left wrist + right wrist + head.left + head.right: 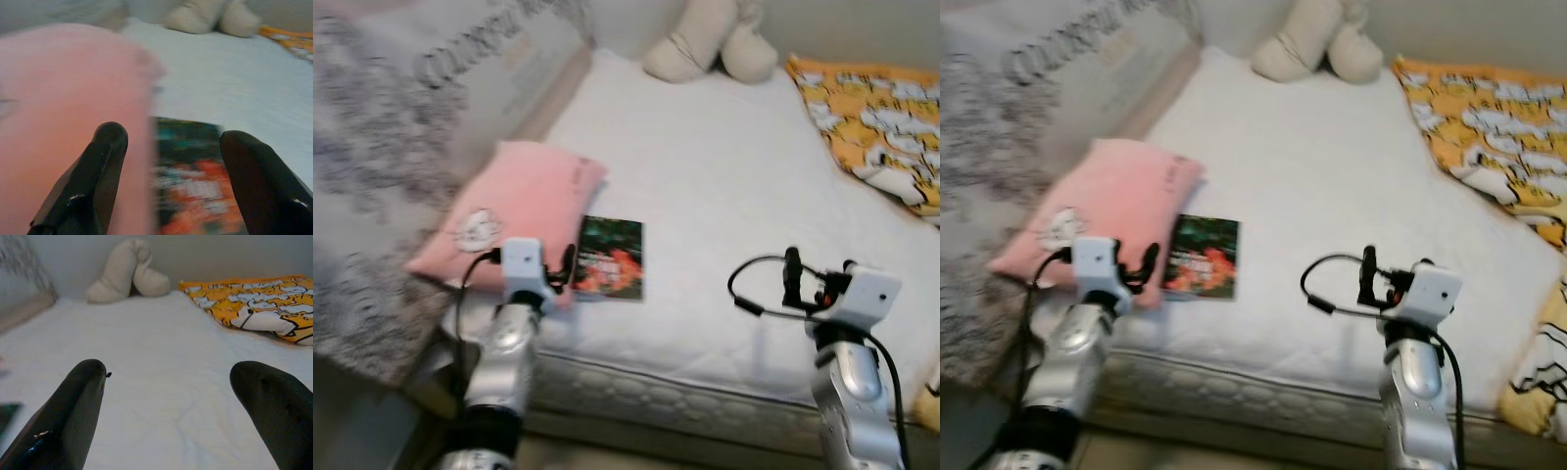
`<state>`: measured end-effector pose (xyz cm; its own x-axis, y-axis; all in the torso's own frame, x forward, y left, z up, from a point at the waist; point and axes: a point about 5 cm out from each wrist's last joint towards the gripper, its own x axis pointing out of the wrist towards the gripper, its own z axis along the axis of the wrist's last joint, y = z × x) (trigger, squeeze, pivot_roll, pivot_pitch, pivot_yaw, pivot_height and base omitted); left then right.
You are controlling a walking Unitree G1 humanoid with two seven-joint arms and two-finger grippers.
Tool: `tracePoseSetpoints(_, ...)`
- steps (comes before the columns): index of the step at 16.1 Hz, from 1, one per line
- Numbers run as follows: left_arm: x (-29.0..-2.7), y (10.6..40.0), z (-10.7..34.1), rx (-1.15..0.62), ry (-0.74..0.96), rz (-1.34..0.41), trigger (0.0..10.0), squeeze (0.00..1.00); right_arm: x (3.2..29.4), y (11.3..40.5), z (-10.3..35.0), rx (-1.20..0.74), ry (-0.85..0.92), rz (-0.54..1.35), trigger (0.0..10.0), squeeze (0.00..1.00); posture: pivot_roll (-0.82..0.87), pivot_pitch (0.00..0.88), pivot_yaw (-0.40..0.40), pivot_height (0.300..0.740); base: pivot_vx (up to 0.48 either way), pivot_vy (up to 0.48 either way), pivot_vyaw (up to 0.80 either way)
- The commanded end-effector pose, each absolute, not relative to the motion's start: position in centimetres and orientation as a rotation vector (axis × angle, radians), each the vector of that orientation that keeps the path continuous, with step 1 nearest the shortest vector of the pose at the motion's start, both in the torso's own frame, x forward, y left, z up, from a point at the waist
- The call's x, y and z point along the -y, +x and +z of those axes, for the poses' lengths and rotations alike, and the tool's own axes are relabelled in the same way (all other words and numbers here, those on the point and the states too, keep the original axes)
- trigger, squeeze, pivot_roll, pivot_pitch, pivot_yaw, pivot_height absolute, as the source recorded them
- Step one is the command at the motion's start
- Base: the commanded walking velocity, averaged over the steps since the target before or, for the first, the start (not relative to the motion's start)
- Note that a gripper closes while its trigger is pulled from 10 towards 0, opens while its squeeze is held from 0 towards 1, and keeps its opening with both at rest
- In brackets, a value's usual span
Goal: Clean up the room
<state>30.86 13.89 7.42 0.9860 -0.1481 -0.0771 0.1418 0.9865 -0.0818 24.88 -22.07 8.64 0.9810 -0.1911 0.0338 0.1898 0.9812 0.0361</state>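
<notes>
A dark book (610,258) with an orange and green cover lies flat on the white bed (724,186), against the right side of a pink pillow (514,215). My left gripper (563,264) hovers open at the pillow's near corner, just left of the book (195,181); its fingers (98,176) straddle the pillow's edge and the book. My right gripper (791,277) is open and empty over the bare sheet near the bed's front edge, far right of the book.
A cream plush toy (710,39) lies at the head of the bed. An orange patterned blanket (876,122) covers the right side. A grey patterned cover (382,176) hangs at the left. The mattress front edge (675,392) is just ahead of my arms.
</notes>
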Motion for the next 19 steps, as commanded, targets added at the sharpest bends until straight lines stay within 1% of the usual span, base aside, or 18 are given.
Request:
tracePoseSetpoints(1, -13.5, 31.3, 8.1, -0.063, -0.06, -0.176, 10.0, 0.0, 21.1, 25.1, 9.5, 0.062, -0.006, -0.129, 10.0, 0.0, -0.18, 0.0, 0.021, 0.74, 0.277, -0.39, 0.0)
tracePoseSetpoints(3, -13.1, 31.1, 8.1, -0.059, -0.074, -0.197, 10.0, 0.0, 21.1, 24.7, 9.3, 0.053, -0.011, -0.129, 10.0, 0.0, -0.19, 0.0, 0.027, 0.74, 0.279, -0.388, 0.0)
tracePoseSetpoints(7, -13.0, 30.4, 8.2, -0.043, -0.073, -0.229, 10.0, 0.0, 20.9, 24.2, 9.0, 0.031, -0.01, -0.095, 10.0, 0.0, -0.18, 0.0, 0.036, 0.74, 0.0, -0.449, 0.0)
tracePoseSetpoints(12, -13.2, 29.9, 9.1, 0.013, -0.069, -0.271, 10.0, 0.0, 19.9, 25.3, 9.2, 0.033, -0.004, -0.052, 10.0, 0.0, -0.14, 0.0, 0.017, 0.74, 0.0, -0.459, 0.0)
tracePoseSetpoints(14, -12.6, 29.7, 9.2, 0.025, -0.051, -0.313, 10.0, 0.0, 19.8, 25.7, 9.1, 0.026, -0.016, -0.031, 10.0, 0.0, -0.12, 0.0, 0.012, 0.74, 0.0, -0.465, 0.0)
tracePoseSetpoints(17, -12.7, 29.7, 9.0, 0.006, -0.041, -0.307, 10.0, 0.0, 19.6, 25.9, 9.0, 0.013, -0.024, -0.005, 10.0, 0.0, -0.12, 0.0, 0.002, 0.718, 0.0, 0.0, -0.41)
tracePoseSetpoints(19, -12.5, 29.6, 8.9, 0.001, -0.034, -0.326, 10.0, 0.0, 19.8, 25.8, 9.0, 0.017, -0.06, 0.006, 10.0, 0.0, -0.12, 0.0, 0.0, 0.701, 0.0, 0.0, -0.41)
